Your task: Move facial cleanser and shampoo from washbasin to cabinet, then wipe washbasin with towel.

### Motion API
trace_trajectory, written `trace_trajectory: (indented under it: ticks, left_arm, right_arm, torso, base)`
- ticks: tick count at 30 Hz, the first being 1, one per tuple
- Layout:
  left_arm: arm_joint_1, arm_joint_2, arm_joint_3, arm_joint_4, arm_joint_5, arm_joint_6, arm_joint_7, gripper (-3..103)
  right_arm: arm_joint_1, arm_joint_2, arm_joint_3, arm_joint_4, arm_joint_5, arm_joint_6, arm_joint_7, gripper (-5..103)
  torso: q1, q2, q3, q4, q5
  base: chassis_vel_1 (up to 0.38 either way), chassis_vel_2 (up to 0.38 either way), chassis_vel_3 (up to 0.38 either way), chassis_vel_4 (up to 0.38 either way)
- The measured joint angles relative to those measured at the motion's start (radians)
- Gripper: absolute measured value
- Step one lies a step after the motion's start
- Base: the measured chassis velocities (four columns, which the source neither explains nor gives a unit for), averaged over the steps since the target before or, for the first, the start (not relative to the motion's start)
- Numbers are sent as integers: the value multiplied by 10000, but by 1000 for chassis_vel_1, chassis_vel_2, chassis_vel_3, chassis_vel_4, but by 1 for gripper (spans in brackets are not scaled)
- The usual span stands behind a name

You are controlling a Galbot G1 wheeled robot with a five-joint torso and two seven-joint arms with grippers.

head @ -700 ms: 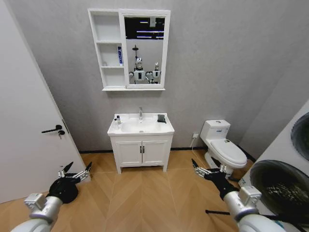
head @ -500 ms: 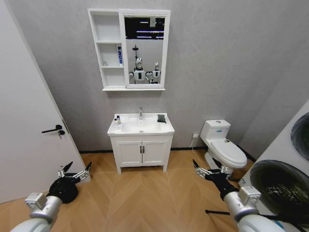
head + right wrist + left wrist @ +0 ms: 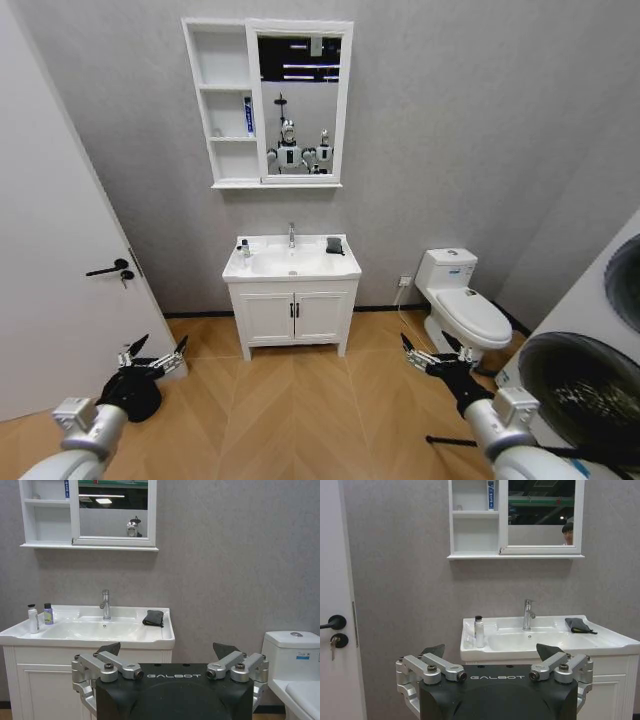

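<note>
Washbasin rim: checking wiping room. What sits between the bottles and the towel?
Between the bottles and towel, just the chrome tap behind the bare bowl, per the right wrist view.

Beyond the black matt plastic left gripper [image 3: 490,652] with its brushed-metal finger links, the glossy white ceramic rectangular washbasin [image 3: 600,641] carries a polished chrome tap [image 3: 528,614] and a soft dark grey folded cloth towel [image 3: 577,625], below a smooth white-painted wall cabinet [image 3: 476,530] on rough grey wall.
</note>
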Motion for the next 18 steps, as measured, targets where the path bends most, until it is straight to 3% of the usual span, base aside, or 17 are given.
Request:
trace_trajectory:
  ticks: [9,18]
  left_arm:
    - [59,-94,40,-41,61,-25,10,100]
    - [125,-320,166,-60,245,-69,43,100]
  right_arm:
    - [-55,123,-87,-59,-212,142,-135,100]
    - [-160,240,-197,-93,-402,205,-217,100]
  torso:
    - [4,-1,2,2,7]
    - [8,-3,4,-2,-6]
  base:
    - [-202,195,213,-199]
    - [-293,291,302,-297]
